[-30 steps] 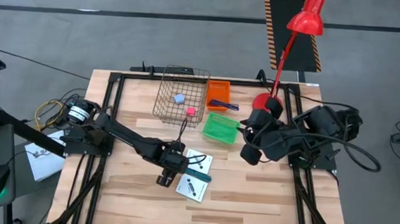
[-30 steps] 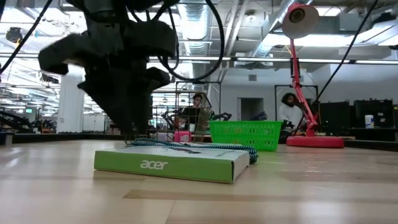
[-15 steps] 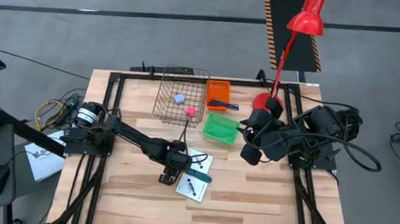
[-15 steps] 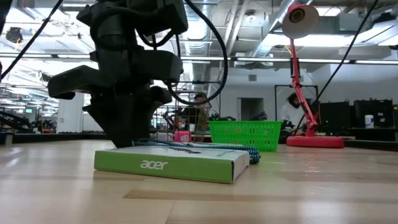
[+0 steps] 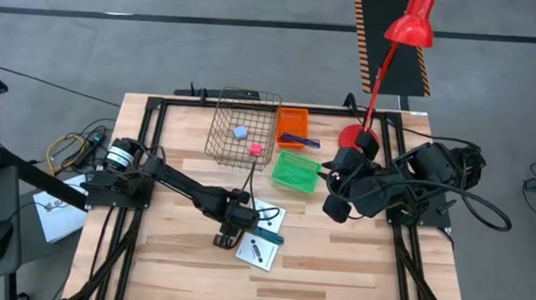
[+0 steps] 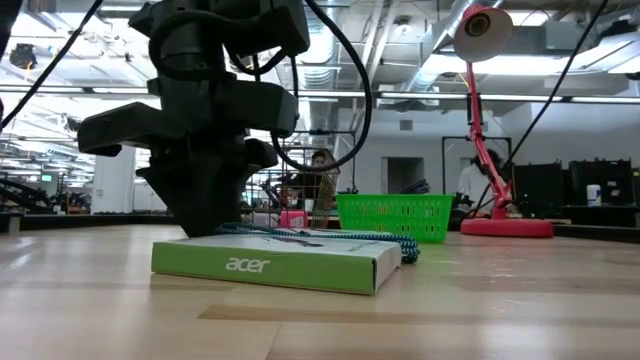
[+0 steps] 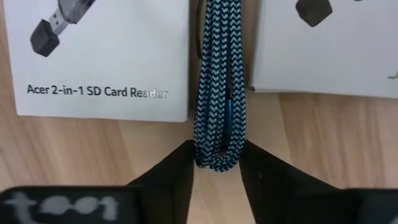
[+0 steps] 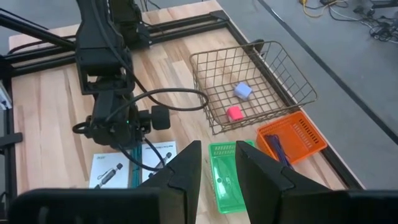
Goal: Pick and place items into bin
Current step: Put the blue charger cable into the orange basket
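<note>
Two flat white packets (image 5: 265,213) (image 5: 256,251) lie on the table's middle. A teal braided cord (image 7: 217,68), folded into a bundle, lies on the wood between them. My left gripper (image 7: 217,155) is down at the cord's near end (image 5: 227,234), its fingers against both sides of it. In the low view it stands behind the nearer packet (image 6: 270,265). My right gripper (image 8: 217,158) hangs raised over the table's right side (image 5: 335,210), open with nothing in it. My left gripper pinches the looped end of the cord bundle (image 7: 215,159) between its two fingers, several strands together. The fingers (image 7: 177,171) come steeply from above. The bundle runs straight on out of the gap. The cord lies on the table between the packets.
A wire basket (image 5: 246,101) at the far middle holds a lilac cube (image 5: 240,131) and a pink cube (image 5: 255,149). Beside it stand an orange tray (image 5: 292,117) with a dark purple bundled cord and a green basket (image 5: 295,171). A red lamp (image 5: 409,23) rises at the far right.
My left gripper has come down onto the cord between the two packets and shifted slightly toward them. The packets and the cord have stayed where they were.
</note>
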Motion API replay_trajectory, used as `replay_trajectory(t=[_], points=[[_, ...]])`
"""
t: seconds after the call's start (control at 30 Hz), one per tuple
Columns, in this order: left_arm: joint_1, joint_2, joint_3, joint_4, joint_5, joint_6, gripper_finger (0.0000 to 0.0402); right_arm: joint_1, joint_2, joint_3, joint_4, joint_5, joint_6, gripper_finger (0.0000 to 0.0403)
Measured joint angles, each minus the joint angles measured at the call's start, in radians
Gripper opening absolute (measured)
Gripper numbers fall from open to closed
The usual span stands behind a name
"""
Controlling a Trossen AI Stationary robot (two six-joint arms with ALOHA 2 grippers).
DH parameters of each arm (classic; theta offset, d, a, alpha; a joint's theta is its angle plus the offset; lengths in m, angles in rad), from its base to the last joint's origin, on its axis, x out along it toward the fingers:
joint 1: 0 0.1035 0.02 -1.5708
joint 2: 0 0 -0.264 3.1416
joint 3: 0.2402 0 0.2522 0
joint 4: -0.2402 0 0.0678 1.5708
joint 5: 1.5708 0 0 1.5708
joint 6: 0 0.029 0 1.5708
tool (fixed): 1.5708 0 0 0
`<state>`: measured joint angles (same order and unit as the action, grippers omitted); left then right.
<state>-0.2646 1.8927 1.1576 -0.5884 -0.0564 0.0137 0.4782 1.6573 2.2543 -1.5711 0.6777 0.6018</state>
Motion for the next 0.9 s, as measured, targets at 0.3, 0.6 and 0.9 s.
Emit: replay_trajectory(t=[0.3,0.6,0.9], points=[[-0.006,-0.002,0.006,-0.006,0.028,0.0,0.0022,0.0,0.0,0.0,0.0,0.0,-0.008,0.0091],[-0.04,-0.01,0.009,-0.09,0.025,0.01,0.0013,0.0,0.0,0.0,0.0,0.0,-0.011,0.0091],[-0.067,-0.082,0.094,-0.299,-0.116,0.028,0.0011,-0.002,0.0,0.0,0.0,-0.075,-0.053,0.0091]])
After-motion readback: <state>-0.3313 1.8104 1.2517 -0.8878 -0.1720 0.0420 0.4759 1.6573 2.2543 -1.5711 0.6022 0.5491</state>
